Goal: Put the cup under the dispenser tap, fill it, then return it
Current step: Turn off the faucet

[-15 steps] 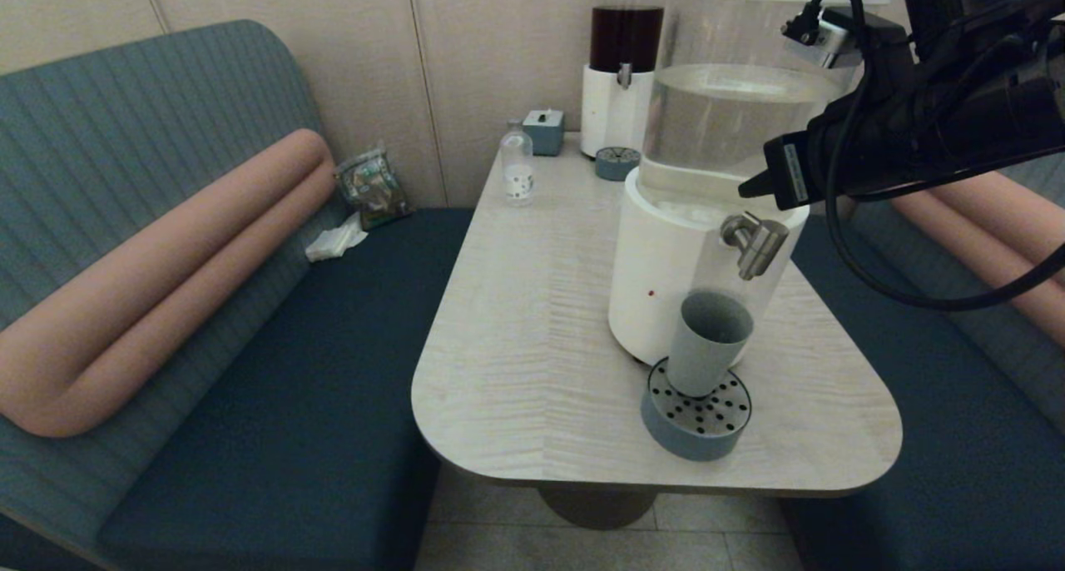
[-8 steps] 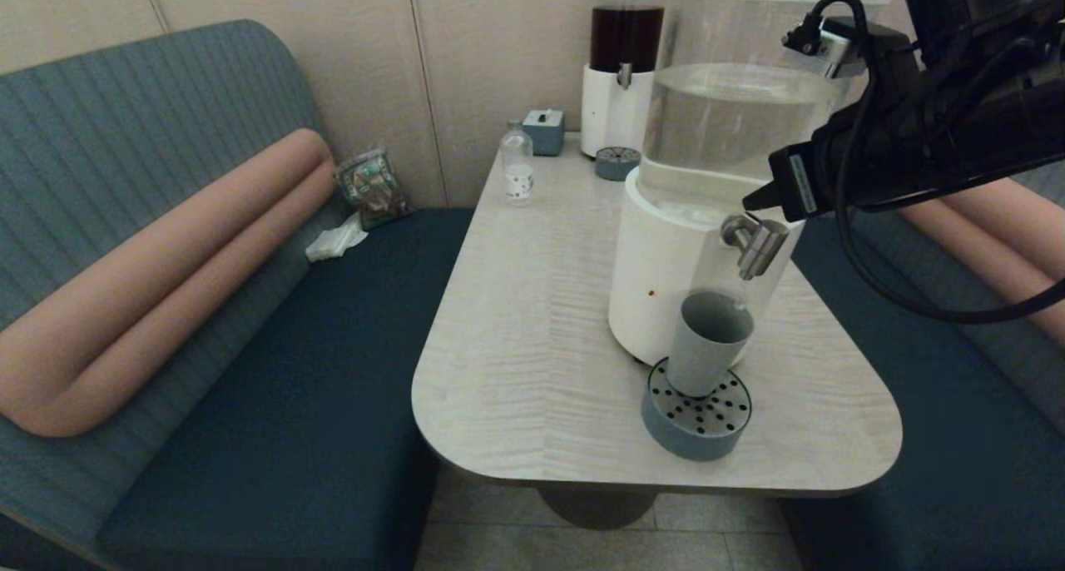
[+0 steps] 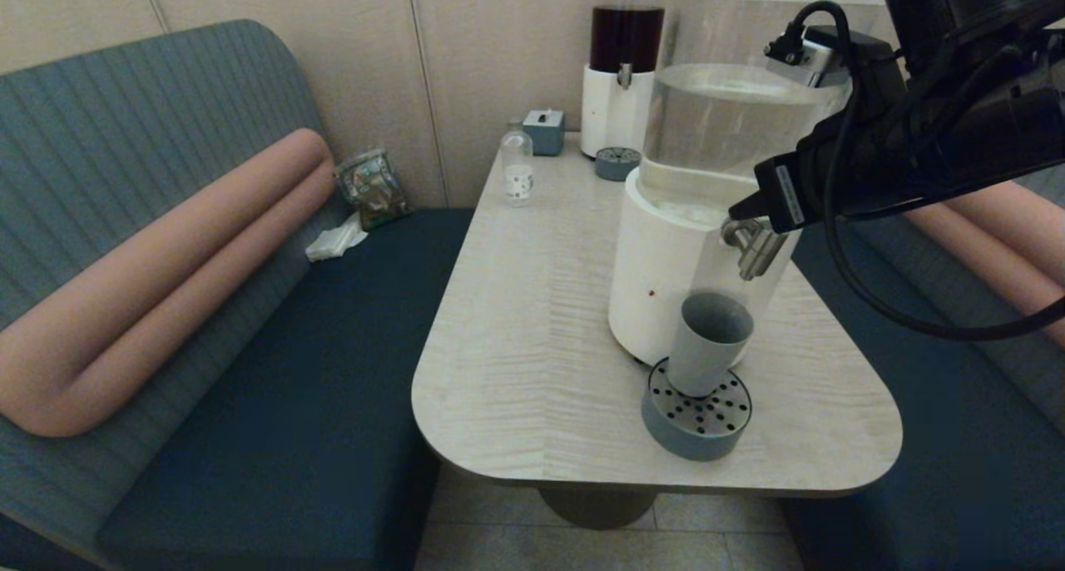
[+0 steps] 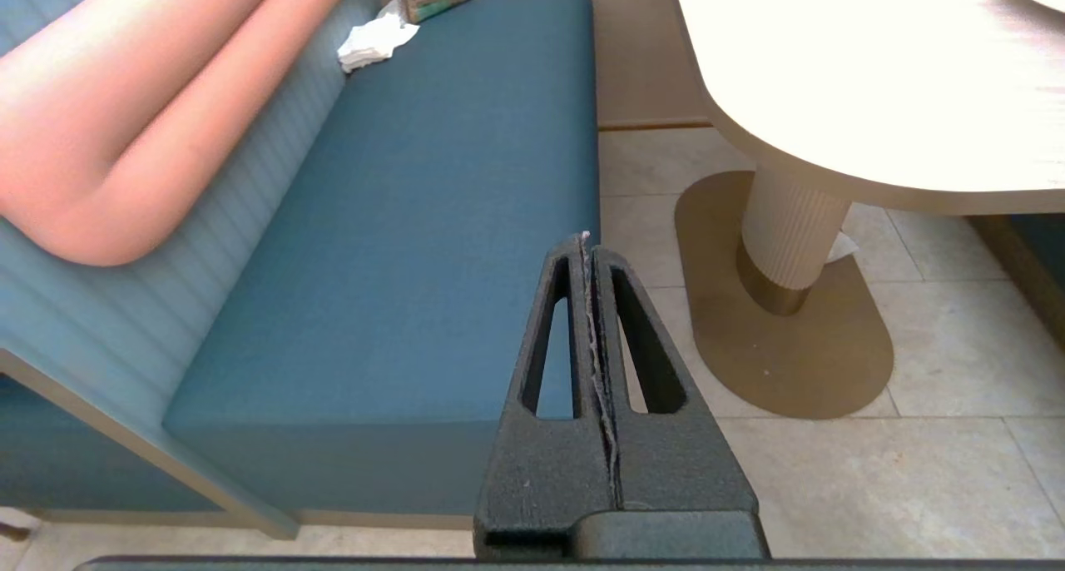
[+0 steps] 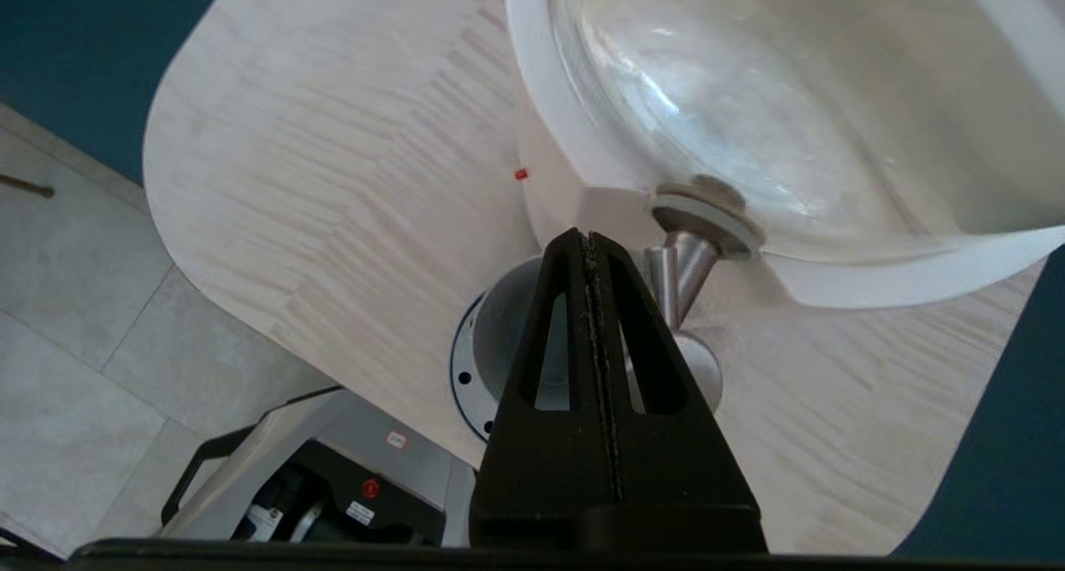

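Right gripper point(image 3: 736, 209): black, fingers pressed flat together with nothing between them, tip just above the dispenser tap at the front of the large dispenser; whether it touches the tap cannot be told. The arm enters the head view from 3 o'clock. In the right wrist view the same closed fingers point(image 5: 592, 305) overlap the tap and the cup below.

Dispenser tap point(image 3: 755, 245): short brushed-steel spigot, nozzle pointing down, on the white base of the large dispenser point(image 3: 666, 288), whose clear tank holds clear liquid.

Cup point(image 3: 707, 343): grey-blue tapered tumbler, upright, mouth open, standing on the drip tray directly beneath the tap nozzle, apart from it. No stream is visible.

Drip tray point(image 3: 697, 434): round, grey-blue rim, perforated top, on the table at 5 o'clock of the dispenser base and touching it.

Table point(image 3: 532, 330): pale wood grain, rounded corners.

Second dispenser point(image 3: 620, 71): smaller, dark liquid, at 12 o'clock on the table near the wall, with its own small drip tray point(image 3: 617, 163) in front.

Small clear bottle point(image 3: 517, 165): white label, upright, at 11 o'clock on the table.

Small blue-grey box point(image 3: 544, 130): just behind the bottle, against the wall.

Bench seat point(image 3: 274, 371): dark blue, at 9 o'clock of the table, with a pink bolster point(image 3: 166, 280); a packet point(image 3: 371, 186) and a crumpled white tissue point(image 3: 334, 241) lie at its far end.

Left gripper point(image 4: 589, 305): parked low over the edge of the bench seat and the floor, fingers closed tight together, empty; seen only in its own wrist view.
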